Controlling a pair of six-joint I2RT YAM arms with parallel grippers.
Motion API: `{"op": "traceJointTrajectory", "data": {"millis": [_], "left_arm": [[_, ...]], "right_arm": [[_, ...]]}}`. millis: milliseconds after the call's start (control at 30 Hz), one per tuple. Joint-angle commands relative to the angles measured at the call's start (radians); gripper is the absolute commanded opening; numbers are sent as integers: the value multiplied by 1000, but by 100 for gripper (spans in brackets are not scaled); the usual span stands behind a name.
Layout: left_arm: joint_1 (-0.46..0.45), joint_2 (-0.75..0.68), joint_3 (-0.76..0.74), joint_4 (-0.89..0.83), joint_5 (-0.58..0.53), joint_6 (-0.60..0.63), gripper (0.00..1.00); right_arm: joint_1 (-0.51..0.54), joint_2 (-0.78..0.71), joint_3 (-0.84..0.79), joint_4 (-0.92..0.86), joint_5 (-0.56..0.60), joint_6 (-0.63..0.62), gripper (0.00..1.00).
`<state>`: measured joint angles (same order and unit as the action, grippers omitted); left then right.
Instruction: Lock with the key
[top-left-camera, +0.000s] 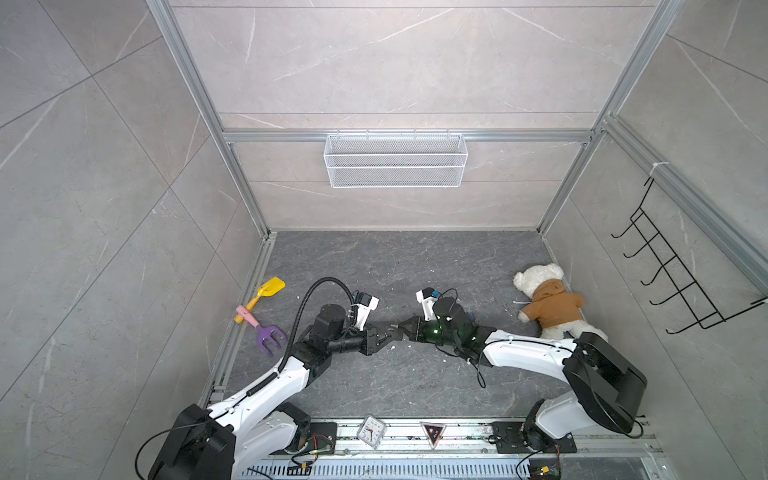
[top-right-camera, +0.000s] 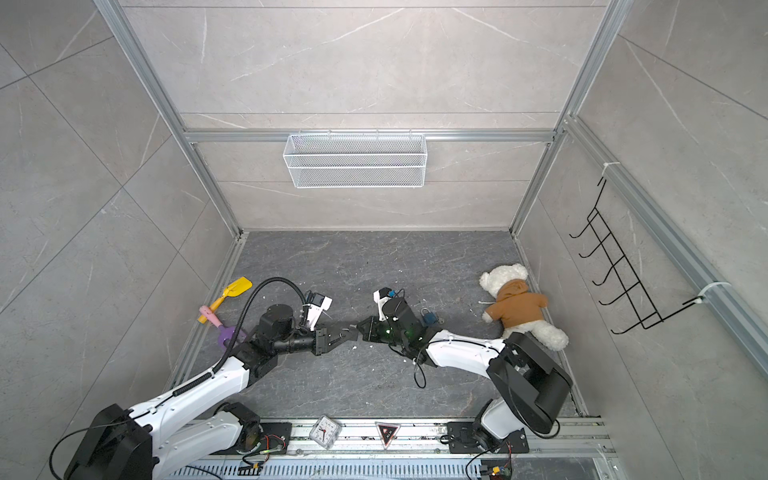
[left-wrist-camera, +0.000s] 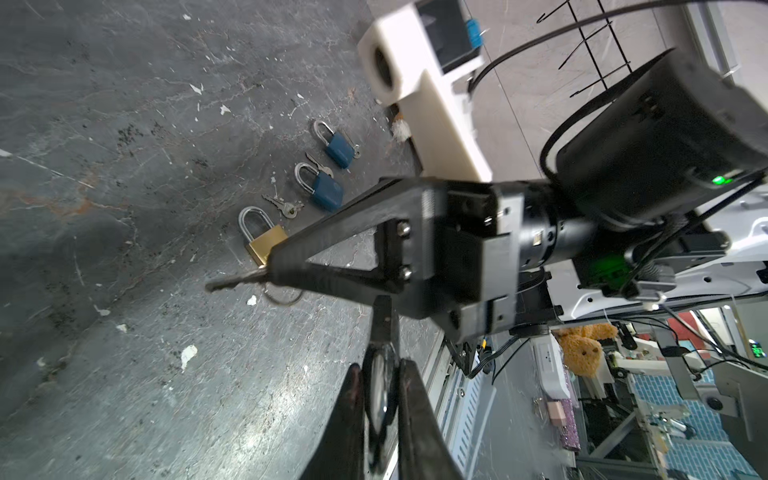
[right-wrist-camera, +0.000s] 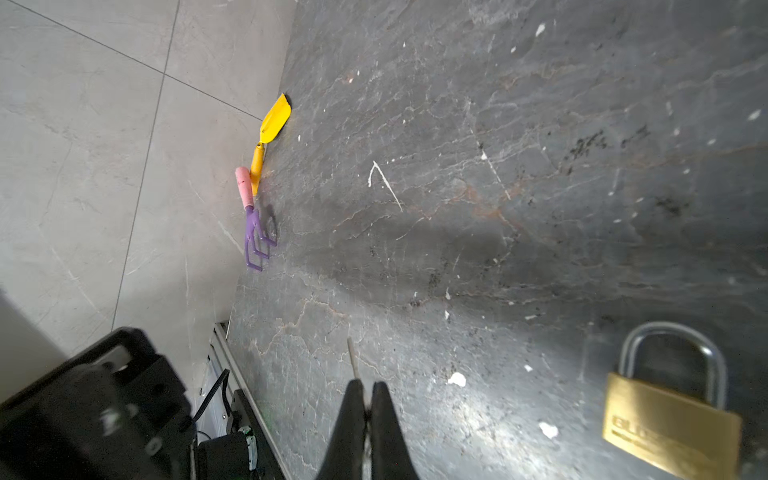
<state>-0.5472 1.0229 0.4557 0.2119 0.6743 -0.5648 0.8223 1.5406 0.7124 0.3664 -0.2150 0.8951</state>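
In both top views my two grippers meet tip to tip over the middle of the dark floor, the left gripper (top-left-camera: 385, 336) facing the right gripper (top-left-camera: 401, 326). The right gripper (right-wrist-camera: 368, 384) is shut on a silver key (right-wrist-camera: 352, 357) whose blade (left-wrist-camera: 232, 283) sticks out past the fingertips, with its ring hanging below. The left gripper (left-wrist-camera: 381, 366) is shut on a dark, shiny flat thing (left-wrist-camera: 379, 399) seen edge-on; I cannot tell what it is. A brass padlock (left-wrist-camera: 266, 245) lies on the floor under the right gripper. Beyond it lie two blue padlocks (left-wrist-camera: 338, 147) (left-wrist-camera: 326, 191).
Loose keys (left-wrist-camera: 286, 208) lie between the padlocks. A teddy bear (top-left-camera: 548, 303) lies by the right wall. A yellow toy shovel (top-left-camera: 270, 289) and a purple rake (top-left-camera: 268, 338) lie by the left wall. A wire basket (top-left-camera: 395, 160) hangs on the back wall. A hook rack (top-left-camera: 673, 270) is mounted on the right wall.
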Motion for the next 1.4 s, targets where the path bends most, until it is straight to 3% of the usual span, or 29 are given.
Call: {"op": "traceJointTrajectory", "data": {"millis": [0, 200, 533, 733, 933, 1233, 1367], "left_arm": [[0, -55, 2, 27, -44, 10, 0], [-1, -9, 37, -41, -61, 53, 0], [-1, 135, 189, -365, -241, 173, 0], [-20, 268, 253, -457, -171, 248, 0], [-34, 433, 295, -529, -201, 288, 0], [-34, 578, 360, -605, -204, 339, 0], [-34, 608, 413, -664, -256, 364, 0]], "right_arm": [[33, 77, 32, 94, 92, 86, 0], [45, 153, 13, 175, 146, 149, 0], [44, 133, -8, 114, 181, 141, 0], [41, 122, -39, 132, 185, 153, 0], [35, 122, -41, 117, 160, 143, 0], [35, 190, -73, 221, 102, 167, 0], [35, 222, -80, 256, 88, 201, 0]]}}
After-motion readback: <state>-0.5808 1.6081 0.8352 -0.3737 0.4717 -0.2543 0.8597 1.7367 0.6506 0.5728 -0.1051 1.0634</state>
